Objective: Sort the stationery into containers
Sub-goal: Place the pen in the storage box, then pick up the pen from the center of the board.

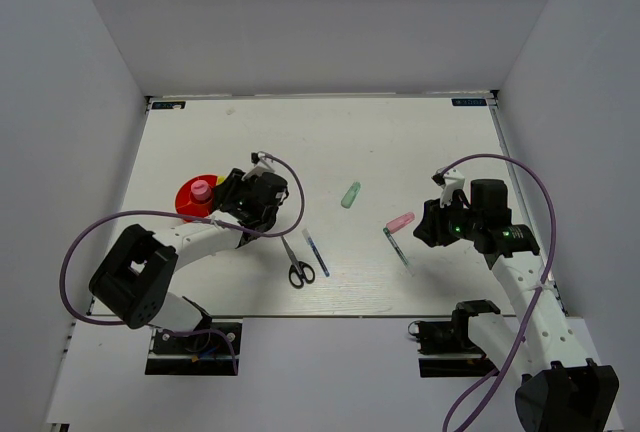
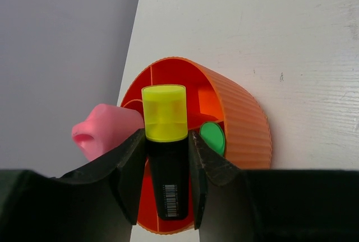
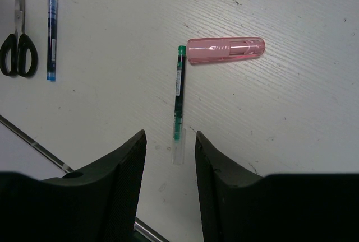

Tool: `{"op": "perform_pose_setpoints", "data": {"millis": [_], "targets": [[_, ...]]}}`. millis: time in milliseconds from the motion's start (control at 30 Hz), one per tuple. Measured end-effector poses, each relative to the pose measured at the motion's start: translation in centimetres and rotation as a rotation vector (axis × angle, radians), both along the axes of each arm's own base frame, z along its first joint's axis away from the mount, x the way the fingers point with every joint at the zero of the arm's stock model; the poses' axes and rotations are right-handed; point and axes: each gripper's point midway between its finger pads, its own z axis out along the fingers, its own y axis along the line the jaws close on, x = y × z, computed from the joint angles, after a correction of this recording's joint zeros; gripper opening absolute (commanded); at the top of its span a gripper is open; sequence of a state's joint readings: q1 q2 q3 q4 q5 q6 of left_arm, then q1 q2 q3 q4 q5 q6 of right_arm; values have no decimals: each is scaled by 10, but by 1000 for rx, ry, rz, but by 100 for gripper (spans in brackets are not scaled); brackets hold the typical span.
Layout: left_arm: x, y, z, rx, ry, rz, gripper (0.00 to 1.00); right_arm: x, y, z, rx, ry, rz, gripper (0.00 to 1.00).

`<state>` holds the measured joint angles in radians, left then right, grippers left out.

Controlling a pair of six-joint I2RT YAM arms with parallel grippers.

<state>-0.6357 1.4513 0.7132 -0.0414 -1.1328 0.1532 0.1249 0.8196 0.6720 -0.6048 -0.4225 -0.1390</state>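
My left gripper [image 2: 166,141] is part open around a black marker with a yellow cap [image 2: 166,163] at the red-orange cup [image 2: 247,124]. A pink highlighter [image 2: 104,130] and a green-capped marker [image 2: 212,138] stand in the cup. In the top view the cup [image 1: 186,202] is at the left, with the left gripper [image 1: 225,202] beside it. My right gripper [image 3: 170,135] is open above the clear pen [image 3: 179,93], with a pink highlighter [image 3: 225,49] lying next to the pen. The scissors [image 1: 297,264], blue pen [image 1: 316,252] and pale green highlighter [image 1: 351,195] lie mid-table.
The scissors [image 3: 19,40] and blue pen [image 3: 52,29] also show at the left of the right wrist view. The table's near edge [image 3: 33,144] runs close behind the right gripper. White walls enclose the table on three sides.
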Motion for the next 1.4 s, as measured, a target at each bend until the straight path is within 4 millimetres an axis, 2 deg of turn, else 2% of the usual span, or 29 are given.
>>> {"op": "perform_pose_setpoints", "data": {"millis": [133,467,733,833,867,900,967,1033,1067,1100,1133,1167,1200,1233,1300,1367,1400], "targets": [[-1,1,0,4,2,5,52,0,0,0,0,0,0,44],[-1,0,4,-8,-3,-6,54,0,0,0,1,0,1,44],[-7,-15,25,-36,-52,-66,54,0,1,0,5,0,5,44],[-12,-30,38,-42,-79,-117,44,-1,1,0,5,1,5,46],[-14,-35,43,-42,-88,-136,38,-1,1,0,5,0,5,50],[-16,-43,48,-44,-96,-164,26,-1,1,0,5,1,5,50],[-22,-62,58,-55,-102,-229,16,0,1,0,4,0,6,51],[-28,-85,67,-115,-86,-298,5,0,1,0,1,-3,7,39],[-30,-99,70,-170,-64,-340,3,0,0,0,-2,-4,8,18],[-32,-111,74,-228,-48,-370,4,1,0,-1,-8,-7,11,6],[-34,-125,78,-305,-26,-406,9,1,-1,-2,-10,-1,9,0],[-36,-136,80,-383,-5,-432,20,1,-1,-4,-13,8,5,0],[-40,-144,79,-451,21,-447,49,2,-2,-6,-17,20,2,0],[-45,-150,75,-505,54,-462,55,2,-2,-9,-20,31,1,11],[-55,-158,61,-625,131,-457,62,3,-2,-12,-24,55,-5,46],[-66,-164,45,-725,209,-426,60,6,-3,-12,-33,65,-1,55],[-70,-166,38,-766,240,-401,60,9,-3,-11,-38,65,1,55]]}}
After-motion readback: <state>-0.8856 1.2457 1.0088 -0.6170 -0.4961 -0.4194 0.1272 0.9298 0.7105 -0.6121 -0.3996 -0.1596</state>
